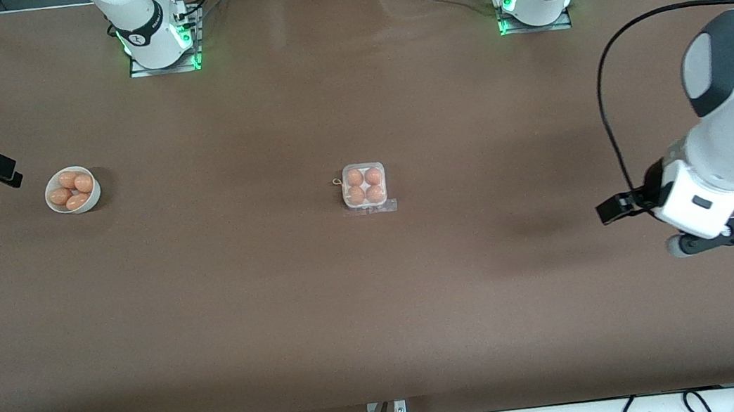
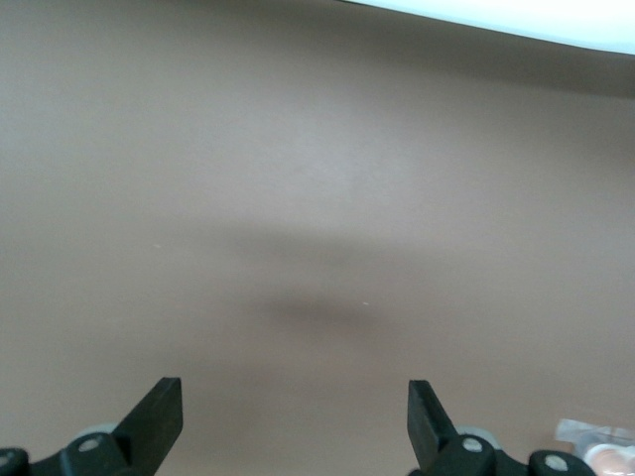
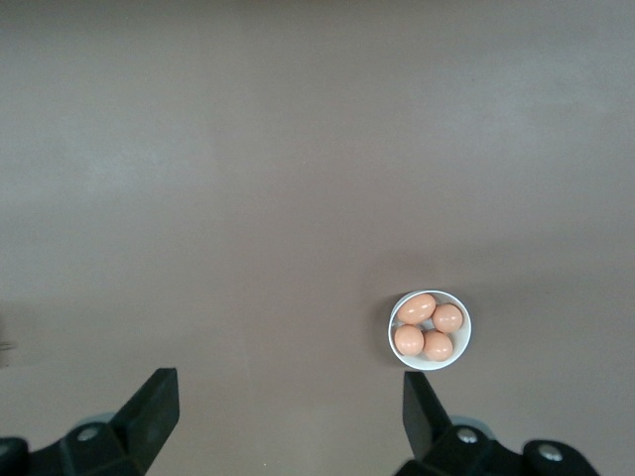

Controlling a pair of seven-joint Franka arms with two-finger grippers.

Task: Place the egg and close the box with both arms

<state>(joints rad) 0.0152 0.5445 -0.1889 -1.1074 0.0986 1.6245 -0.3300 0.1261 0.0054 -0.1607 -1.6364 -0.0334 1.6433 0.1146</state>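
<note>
The box (image 1: 364,186) stands mid-table, a white tray with a tan-orange egg (image 1: 354,177) in every cell. Its clear lid seems to lie over them, and a clear flap sticks out on the side nearer the front camera. A corner of the box shows in the left wrist view (image 2: 595,451). My left gripper (image 1: 612,209) hangs open and empty over bare table toward the left arm's end; its wrist view shows it open too (image 2: 295,416). My right gripper (image 1: 5,174) is open and empty (image 3: 288,412) at the right arm's end, beside the bowl.
A round white bowl (image 1: 91,200) with several loose eggs stands toward the right arm's end, also in the right wrist view (image 3: 393,319). The brown table (image 1: 382,317) spreads wide around the box. Cables lie along the edge nearest the front camera.
</note>
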